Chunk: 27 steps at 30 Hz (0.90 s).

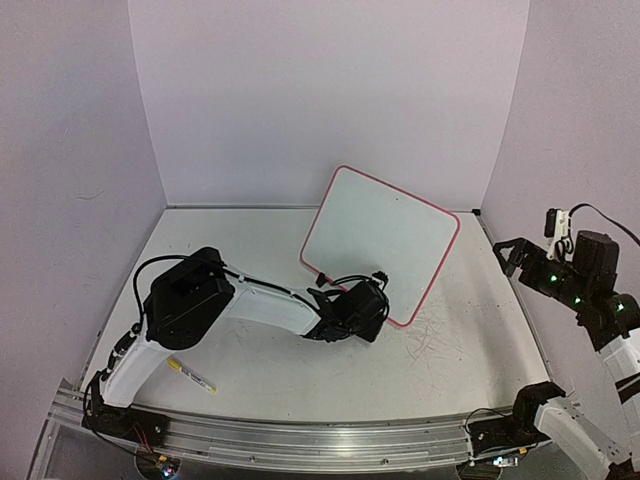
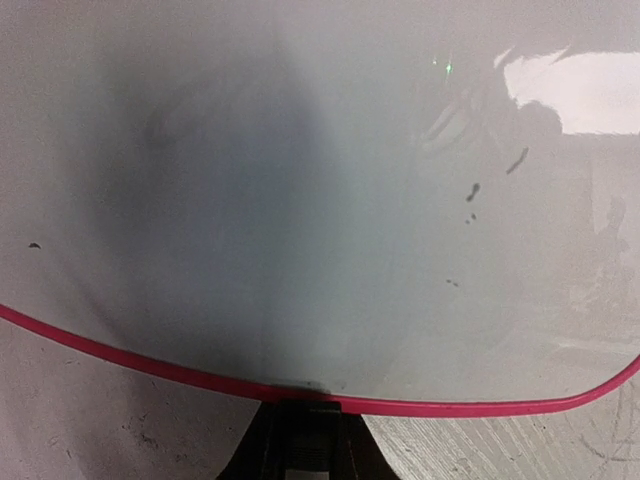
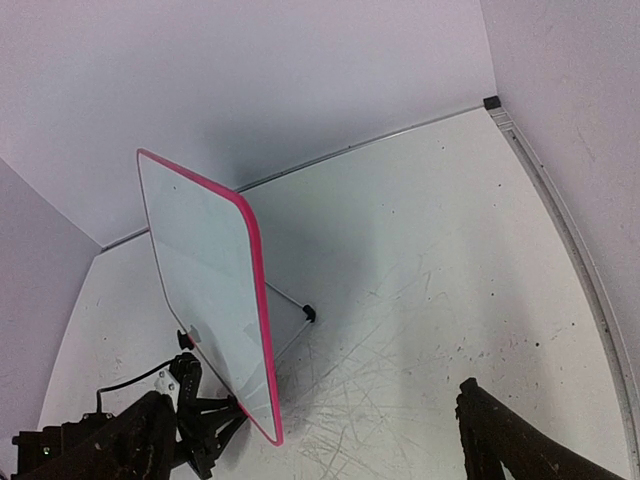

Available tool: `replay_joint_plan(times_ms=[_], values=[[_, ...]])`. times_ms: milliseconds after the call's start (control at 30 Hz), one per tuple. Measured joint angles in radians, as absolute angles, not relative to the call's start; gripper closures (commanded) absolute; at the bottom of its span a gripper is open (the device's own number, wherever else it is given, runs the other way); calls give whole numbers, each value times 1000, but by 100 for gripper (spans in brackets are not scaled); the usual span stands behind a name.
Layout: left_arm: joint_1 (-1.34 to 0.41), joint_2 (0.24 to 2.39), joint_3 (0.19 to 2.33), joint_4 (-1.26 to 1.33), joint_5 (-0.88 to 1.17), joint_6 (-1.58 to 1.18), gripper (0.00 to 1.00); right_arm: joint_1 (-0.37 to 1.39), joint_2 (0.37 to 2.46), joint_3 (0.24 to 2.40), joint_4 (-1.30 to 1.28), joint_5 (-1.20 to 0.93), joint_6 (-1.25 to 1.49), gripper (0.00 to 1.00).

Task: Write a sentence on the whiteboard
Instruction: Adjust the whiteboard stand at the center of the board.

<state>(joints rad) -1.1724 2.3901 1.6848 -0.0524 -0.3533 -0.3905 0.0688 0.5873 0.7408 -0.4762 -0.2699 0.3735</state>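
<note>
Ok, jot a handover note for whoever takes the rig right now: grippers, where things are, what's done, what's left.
Left gripper: shut on the board's near rim.
Right gripper: open, empty, off to the right.
Board: tilted up in the middle; its face looks blank apart from a few dark specks.
Pen: lying near the front left, not held.
Done: board gripped.
Left: pick up the pen and write the sentence; none shows yet.

Seeing 1 whiteboard (image 1: 380, 235) mid-frame, 1 marker (image 1: 190, 377) lower left, and 2 grippers: left gripper (image 1: 378, 290) approx. center, right gripper (image 1: 508, 258) at rt edge of the frame.
</note>
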Motion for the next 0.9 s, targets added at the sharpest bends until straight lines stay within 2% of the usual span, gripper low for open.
replay_joint_plan(times_ms=[233,400,667,800,900], values=[[-1188,2383,1677,-52,-354,-426,54,69,593,731,-487,-280,393,2],[-1195,2295,1578,-81,-350,-435,43,69,627,731,-489,-282,404,2],[-1197,1998,1368,-101,-358,-400,20,81,663,730,-486,-309,453,2],[-1197,1801,1245,-105,-378,-358,17,147,692,730,-471,-304,491,2],[-1197,1647,1145,-103,-396,-340,15,310,744,733,-447,-234,535,2]])
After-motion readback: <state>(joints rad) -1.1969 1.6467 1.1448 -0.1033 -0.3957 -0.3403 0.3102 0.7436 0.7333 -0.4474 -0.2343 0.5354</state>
